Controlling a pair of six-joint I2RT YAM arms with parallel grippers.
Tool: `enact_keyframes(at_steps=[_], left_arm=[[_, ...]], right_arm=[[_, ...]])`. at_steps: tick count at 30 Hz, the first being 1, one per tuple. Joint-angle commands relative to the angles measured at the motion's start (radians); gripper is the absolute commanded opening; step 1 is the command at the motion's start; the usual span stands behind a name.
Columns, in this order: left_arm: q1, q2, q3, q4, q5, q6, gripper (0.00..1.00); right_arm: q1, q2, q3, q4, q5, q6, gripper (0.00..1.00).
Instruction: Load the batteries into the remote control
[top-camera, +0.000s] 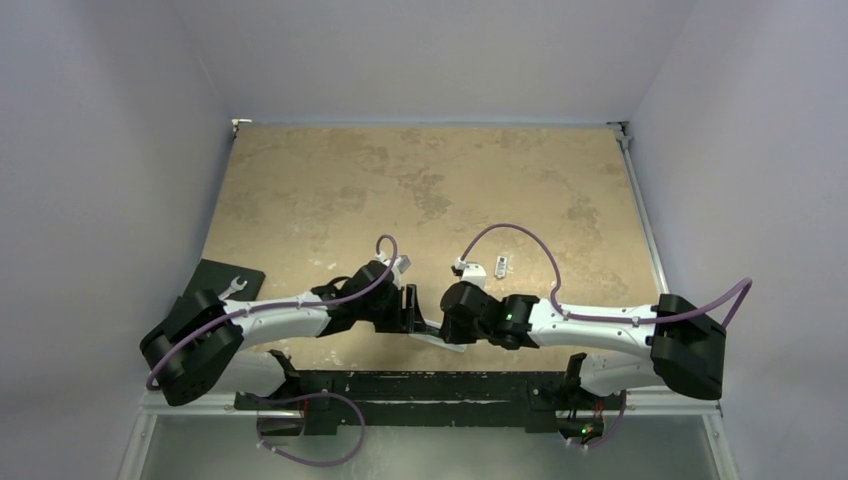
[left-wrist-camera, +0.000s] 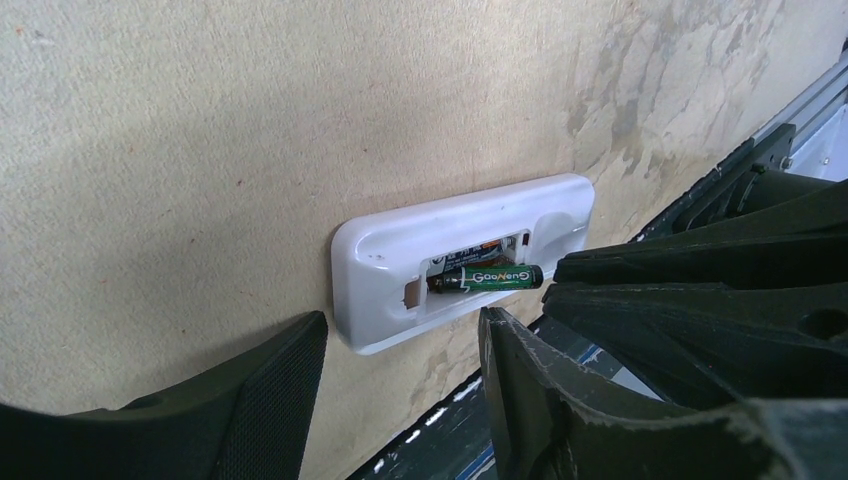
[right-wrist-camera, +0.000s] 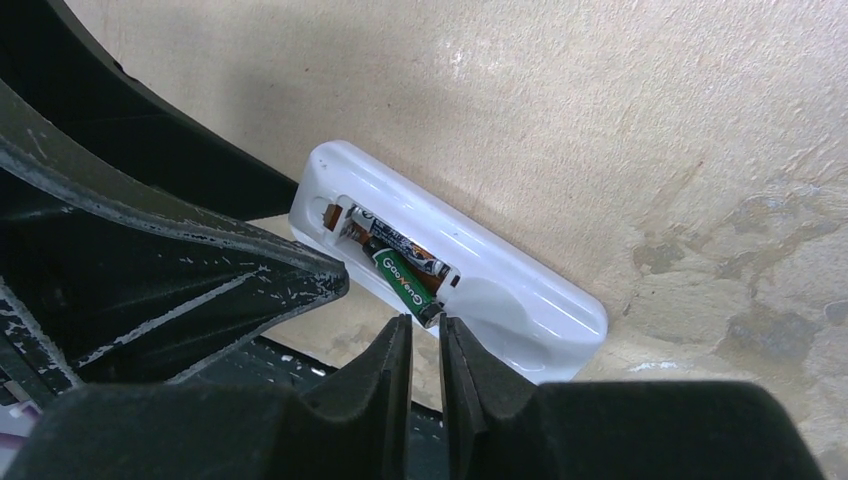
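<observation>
Right wrist view: the remote control (right-wrist-camera: 520, 290) lies back-up on the table (right-wrist-camera: 650, 120), one battery (right-wrist-camera: 400, 240) seated inside, the green battery (right-wrist-camera: 405, 285) tilted, one end raised. Your right claw (right-wrist-camera: 425, 360), narrow and empty, hovers at that end; your left claw (left-wrist-camera: 400, 335) stands wide. Next, likely press it flat.

Robotics lab cell, plain pale walls (top-camera: 100, 100), tan tabletop (top-camera: 420, 180), two bolted arms (top-camera: 290, 318)

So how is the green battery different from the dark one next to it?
The green battery lies crooked, one end reaching the bay's edge; the dark battery lies straight along the bay. The green one is green with white letters; the dark one has orange and white marks. Both are thin round cells inside the white remote.
</observation>
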Motion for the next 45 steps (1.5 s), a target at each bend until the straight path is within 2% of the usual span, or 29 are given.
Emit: enact_keyframes(at_steps=[1, 33, 39, 45], left_arm=[[-0.010, -0.017, -0.016, 0.017, -0.016, -0.017, 0.57], [-0.052, 0.004, -0.008, 0.048, -0.016, -0.034, 0.56], [-0.052, 0.009, -0.008, 0.051, -0.015, -0.031, 0.56], [-0.052, 0.009, -0.007, 0.049, -0.013, -0.026, 0.56]], right_arm=[[0.001, 0.001, 0.009, 0.025, 0.000, 0.024, 0.23], [0.001, 0.085, 0.030, 0.083, -0.027, -0.008, 0.14], [0.001, 0.124, 0.068, 0.059, -0.015, -0.037, 0.12], [0.001, 0.194, 0.149, -0.048, 0.039, -0.090, 0.11]])
